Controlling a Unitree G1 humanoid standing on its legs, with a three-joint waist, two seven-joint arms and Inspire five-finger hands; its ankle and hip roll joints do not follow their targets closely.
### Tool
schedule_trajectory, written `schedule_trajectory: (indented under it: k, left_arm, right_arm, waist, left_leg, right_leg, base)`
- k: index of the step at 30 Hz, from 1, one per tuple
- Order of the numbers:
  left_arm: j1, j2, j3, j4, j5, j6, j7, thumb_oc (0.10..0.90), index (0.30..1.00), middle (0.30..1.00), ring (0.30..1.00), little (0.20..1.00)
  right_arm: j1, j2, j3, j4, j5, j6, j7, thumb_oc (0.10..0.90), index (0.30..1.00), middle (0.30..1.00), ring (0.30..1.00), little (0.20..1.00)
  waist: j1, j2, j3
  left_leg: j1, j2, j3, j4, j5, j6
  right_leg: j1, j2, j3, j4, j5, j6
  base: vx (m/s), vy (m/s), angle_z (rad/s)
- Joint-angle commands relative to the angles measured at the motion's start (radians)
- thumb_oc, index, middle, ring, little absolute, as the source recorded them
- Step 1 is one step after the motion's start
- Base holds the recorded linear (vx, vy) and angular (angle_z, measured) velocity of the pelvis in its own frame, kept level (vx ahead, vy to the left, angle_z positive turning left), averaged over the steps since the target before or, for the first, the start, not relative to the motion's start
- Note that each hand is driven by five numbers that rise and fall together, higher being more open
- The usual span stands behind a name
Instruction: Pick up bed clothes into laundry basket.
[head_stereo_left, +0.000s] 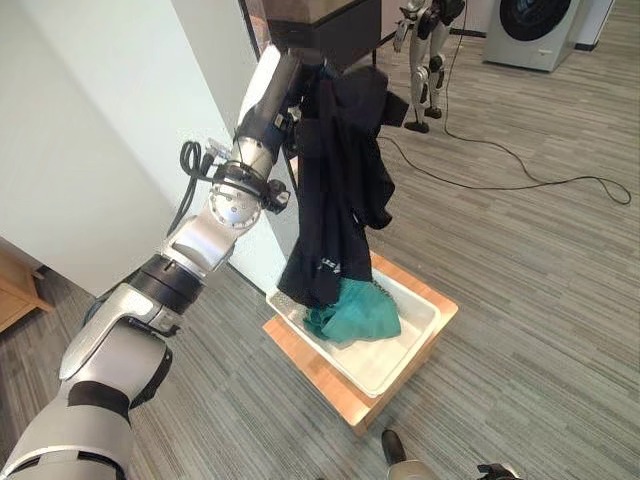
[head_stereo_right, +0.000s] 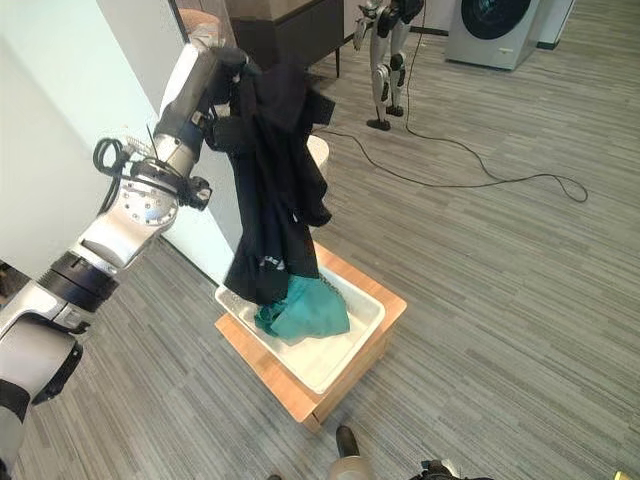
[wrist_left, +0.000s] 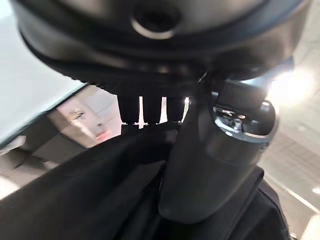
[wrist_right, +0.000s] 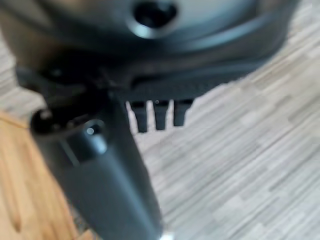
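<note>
Gripping a black garment (head_stereo_left: 340, 190) over the basket (head_stereo_left: 400, 350), left hand (head_stereo_left: 305, 85) looks mostly hidden; right hand's (wrist_right: 100, 165) fingers unclear.

Looking down from head height onto white basket (head_stereo_left: 400, 350), both eye views sharing it. Left wrist view pressed close against black garment (wrist_left: 100, 200); right wrist view facing floor beside basket's wooden stand (wrist_right: 20, 185).

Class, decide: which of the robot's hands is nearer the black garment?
Left. The left hand is raised and grips the black garment, which hangs into the white basket. The right hand hangs over bare floor, holding nothing.
</note>
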Motion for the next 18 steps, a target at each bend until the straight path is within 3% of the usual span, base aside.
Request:
schedule_trajectory:
  k: [1,10,15,18]
  left_arm:
    - [-0.146,0.035,0.110,0.033,-0.014,-0.051,0.054,0.400,0.300,0.300,0.300,0.300]
    - [0.022,-0.075,0.114,-0.014,-0.002,-0.041,0.003,0.400,0.300,0.300,0.300,0.300]
    - [0.084,-0.163,0.078,-0.022,0.007,-0.035,-0.029,0.400,0.300,0.300,0.300,0.300]
    - [0.109,-0.245,0.041,0.012,0.090,-0.029,-0.040,0.400,0.300,0.300,0.300,0.300]
  right_arm:
    - [0.010,-0.029,0.032,0.046,0.013,0.017,-0.024,0.800,0.900,0.900,0.900,0.900]
    - [0.031,-0.014,0.037,0.019,-0.007,0.021,-0.025,0.800,0.900,0.900,0.900,0.900]
    - [0.026,-0.017,0.045,0.023,-0.026,0.033,-0.027,0.800,0.900,0.900,0.900,0.900]
    - [0.011,-0.030,0.046,0.029,-0.037,0.031,-0.033,0.800,0.900,0.900,0.900,0.900]
  waist:
    - [0.004,-0.054,-0.059]
    - [-0.013,-0.049,-0.039]
    - [-0.032,-0.031,-0.030]
    - [-0.054,-0.013,-0.021]
  left_leg:
    - [-0.059,0.037,-0.017,0.001,-0.031,-0.041]
    - [-0.063,0.037,-0.007,0.001,-0.035,-0.039]
    - [-0.063,0.033,-0.002,0.001,-0.038,-0.037]
    - [-0.062,0.028,0.006,0.001,-0.042,-0.033]
  right_leg:
    - [0.096,-0.076,0.009,0.019,-0.143,0.082]
    - [0.083,-0.077,0.024,0.021,-0.141,0.077]
    - [0.080,-0.083,0.029,0.023,-0.143,0.077]
    - [0.075,-0.089,0.040,0.024,-0.143,0.079]
  base:
    - [0.00,0.000,0.00]
    - [0.00,0.000,0.00]
    - [0.00,0.009,-0.01]
    - [0.00,0.048,-0.05]
